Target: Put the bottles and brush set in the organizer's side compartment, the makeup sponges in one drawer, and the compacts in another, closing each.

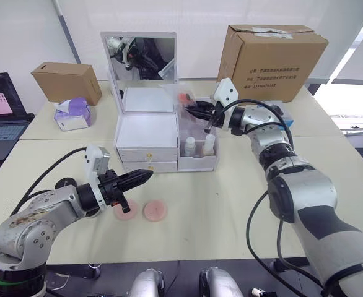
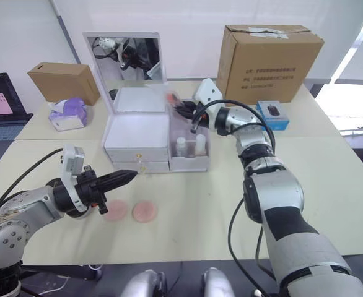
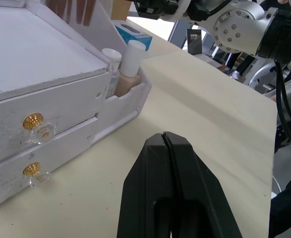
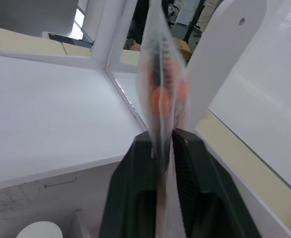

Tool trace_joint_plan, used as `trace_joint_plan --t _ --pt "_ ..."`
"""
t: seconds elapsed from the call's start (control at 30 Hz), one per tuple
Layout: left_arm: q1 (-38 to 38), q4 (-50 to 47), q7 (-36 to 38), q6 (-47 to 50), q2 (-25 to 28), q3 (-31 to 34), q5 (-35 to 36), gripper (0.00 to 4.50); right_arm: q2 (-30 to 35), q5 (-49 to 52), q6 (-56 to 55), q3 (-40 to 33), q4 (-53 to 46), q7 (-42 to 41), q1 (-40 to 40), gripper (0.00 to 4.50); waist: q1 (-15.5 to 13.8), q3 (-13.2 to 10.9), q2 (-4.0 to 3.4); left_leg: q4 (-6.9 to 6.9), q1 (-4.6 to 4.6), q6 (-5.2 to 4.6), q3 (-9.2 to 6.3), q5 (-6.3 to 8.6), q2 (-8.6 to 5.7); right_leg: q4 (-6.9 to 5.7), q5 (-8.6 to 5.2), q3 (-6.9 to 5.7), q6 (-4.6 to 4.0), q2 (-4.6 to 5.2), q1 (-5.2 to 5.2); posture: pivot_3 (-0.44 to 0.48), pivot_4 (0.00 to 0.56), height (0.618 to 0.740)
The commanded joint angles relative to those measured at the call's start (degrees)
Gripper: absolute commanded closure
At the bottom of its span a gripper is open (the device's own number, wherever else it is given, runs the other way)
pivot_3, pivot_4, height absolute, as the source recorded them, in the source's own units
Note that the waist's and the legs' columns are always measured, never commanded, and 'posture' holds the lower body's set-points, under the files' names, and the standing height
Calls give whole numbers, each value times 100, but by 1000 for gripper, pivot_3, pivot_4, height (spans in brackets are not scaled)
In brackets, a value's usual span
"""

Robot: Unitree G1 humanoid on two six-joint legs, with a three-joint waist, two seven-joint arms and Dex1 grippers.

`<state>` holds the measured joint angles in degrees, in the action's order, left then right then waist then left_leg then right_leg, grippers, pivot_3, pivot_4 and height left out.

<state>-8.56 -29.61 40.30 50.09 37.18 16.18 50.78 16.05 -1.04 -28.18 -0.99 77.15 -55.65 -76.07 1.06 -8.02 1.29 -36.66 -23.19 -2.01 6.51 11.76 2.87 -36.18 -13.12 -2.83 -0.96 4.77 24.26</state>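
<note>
The left tool [image 1: 145,176] has its fingers pressed together and holds nothing; it points toward the closed drawers [image 1: 147,159], likely staged to open one. Two pink makeup sponges [image 1: 141,210] lie on the table [image 1: 218,204] just below it, awaiting a drawer. The organizer [image 1: 147,133] stands centre, two bottles [image 1: 200,147] upright in its side compartment [image 1: 200,162]. The right tool [image 1: 197,112] clamps the brush set [image 4: 161,94] in its clear sleeve above that compartment, positioned for lowering.

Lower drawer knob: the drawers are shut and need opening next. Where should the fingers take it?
Pinch the small gold knob on the lower drawer of the organizer, coming straight at its front from the robot's side. It protrudes there, so fingers can close around it and pull.
</note>
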Motion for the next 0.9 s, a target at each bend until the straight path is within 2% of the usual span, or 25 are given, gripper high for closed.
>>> trace_joint_plan --t 0.03,0.2,0.27,0.3,0.43,0.53,0.6,0.7,0.8,0.9 --pt "-15 -151 21 -149 122 39 20 4500 20 -63 -59 -122 -31 128 -110 2641 6 0 0 1 0 1 0 0 0 0 0 0 0 0 0 0 150 731" --pt "-148 -8 64 -179 181 -34 10 4500 177 22 -110 -221 -91 -212 -118 800 0 0 0 1 0 1 0 -1 0 0 0 -1 -1 -1 0 0 150 731" --pt "-215 73 107 -210 178 -124 -36 4500 272 240 -91 -388 -180 -608 -142 200 -13 0 0 1 0 1 0 -1 -2 1 0 -5 0 -13 -2 0 150 731" --pt "-234 93 113 -223 174 -160 -49 4500 313 292 -92 -436 -220 -766 -146 49 -17 0 0 1 0 1 0 -1 -4 1 0 -4 0 -21 -3 0 150 731" --pt "-319 219 185 -315 167 -301 -122 4500 480 891 256 -846 -620 -1621 -202 49 -9 0 0 1 0 0 0 -1 -2 1 0 -2 0 -26 -3 0 150 731" --pt "-369 287 232 -357 168 -361 -160 4500 615 1245 877 -969 -1315 -1909 -92 49 -4 0 0 2 0 0 0 -1 1 0 0 -2 0 -29 -2 0 150 731" --pt "-430 358 269 -389 177 -401 -191 4500 714 1315 1663 -861 -2258 -1704 213 49 -6 0 0 3 0 0 0 -1 2 0 0 -1 0 -27 -1 0 150 731" --pt "-540 472 309 -547 193 -486 -362 4500 985 1083 3482 -468 -4352 -987 996 49 -26 0 -1 6 2 1 -3 -1 4 0 0 -3 0 6 -2 0 150 731" --pt "-621 522 288 -643 152 -453 -400 4500 1238 1679 5295 -388 -6006 -860 1379 49 -36 -2 -3 7 -3 1 -3 -1 1 -6 0 -9 -1 39 6 0 150 731" --pt "-654 503 267 -673 159 -435 -389 4500 1563 1691 6222 -120 -6792 -788 1569 662 -33 -5 -9 8 -9 0 -2 -1 -2 -4 0 -13 -1 45 12 0 150 731"
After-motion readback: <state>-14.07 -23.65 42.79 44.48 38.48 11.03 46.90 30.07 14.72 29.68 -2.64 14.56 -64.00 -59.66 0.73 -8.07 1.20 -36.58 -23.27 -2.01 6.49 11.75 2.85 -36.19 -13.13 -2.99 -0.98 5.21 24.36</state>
